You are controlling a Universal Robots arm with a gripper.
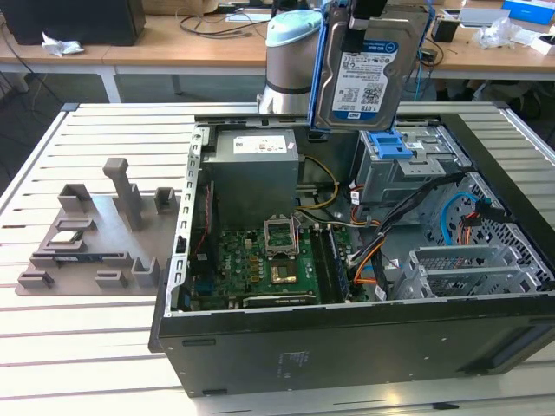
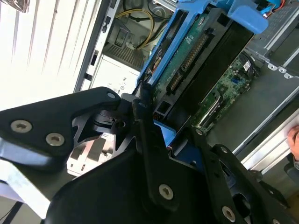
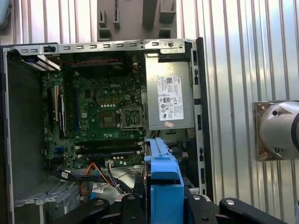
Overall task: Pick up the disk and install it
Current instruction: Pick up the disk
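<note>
Computer case (image 1: 347, 347), side panel off, lying open-side up. Contents: grey power supply (image 1: 251, 173) toward the exterior view's left; green motherboard (image 1: 260, 260) beside it; metal drive cage (image 1: 395, 173) toward the exterior view's right, with a blue bracket (image 1: 386, 143) on top; and bundled cables (image 1: 381, 251) running between board and cage. The case rests on a slatted metal table (image 1: 87, 347), with a grey fixture plate (image 1: 95, 234) on the exterior view's left of the case. Wooden desks (image 1: 199, 39) stand behind. The arm (image 1: 290, 61) rises behind the case. The gripper (image 1: 364, 13) is clamped on the top edge of the disk (image 1: 360, 74), which hangs upright in the air above the drive cage with its label facing the exterior camera. In the second wrist view, the fingers (image 2: 140, 109) pinch the blue-railed edge.
</note>
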